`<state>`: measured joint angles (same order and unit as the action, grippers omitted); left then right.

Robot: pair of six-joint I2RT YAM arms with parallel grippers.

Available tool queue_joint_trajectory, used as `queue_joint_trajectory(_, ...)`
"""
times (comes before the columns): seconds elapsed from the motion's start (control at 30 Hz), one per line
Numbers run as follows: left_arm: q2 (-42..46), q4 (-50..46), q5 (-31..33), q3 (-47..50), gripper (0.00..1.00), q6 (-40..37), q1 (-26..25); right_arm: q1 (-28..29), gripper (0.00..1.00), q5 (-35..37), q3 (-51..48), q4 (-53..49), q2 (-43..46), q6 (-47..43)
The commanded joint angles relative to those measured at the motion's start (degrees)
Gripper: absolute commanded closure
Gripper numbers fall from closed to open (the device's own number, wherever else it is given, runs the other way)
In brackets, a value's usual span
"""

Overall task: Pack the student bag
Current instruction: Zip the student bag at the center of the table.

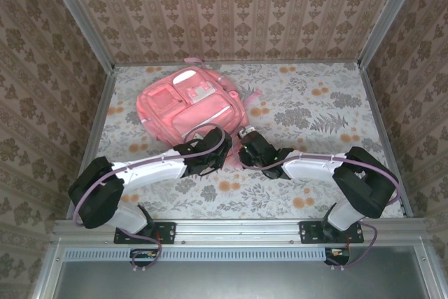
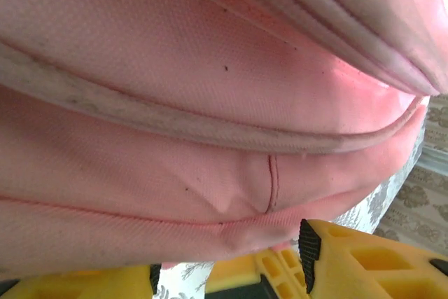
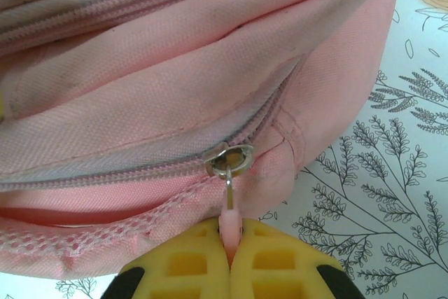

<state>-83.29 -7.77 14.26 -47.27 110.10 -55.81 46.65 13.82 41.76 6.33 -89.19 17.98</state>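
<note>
Pink woven student bag (image 1: 189, 106), zip pull (image 3: 229, 209) pinched in right jaws, left jaws apart

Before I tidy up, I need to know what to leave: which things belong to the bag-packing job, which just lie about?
Job: large pink fabric backpack; its pink zip pull, pinched by the right gripper; left gripper, open at the bag's edge.
Just surroundings: floral table cover; patterned wall panels.

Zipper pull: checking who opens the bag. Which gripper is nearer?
Right. The right gripper is shut on the zipper pull; the open left gripper faces the student bag elsewhere.
</note>
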Motion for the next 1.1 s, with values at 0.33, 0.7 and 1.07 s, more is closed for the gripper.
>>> queue_joint_trajectory(0.33, 4.87, -13.72, 8.17, 0.94, 1.00, 1.78, 1.23, 1.39, 1.00, -0.20, 0.14, -0.03, 2.69, -0.90)
queue_joint_trajectory(0.7, 37.25, -39.48, 12.57, 14.77, 1.00, 1.18, 5.31, -2.21, 1.00, 1.91, 1.46, -2.36, 1.43, -2.56)
queue_joint_trajectory(1.07, 46.89, -34.96, -8.14, 19.48, 1.00, -26.43, 37.09, -2.95, 1.00, -2.04, 5.60, -4.04, -0.77, -3.70)
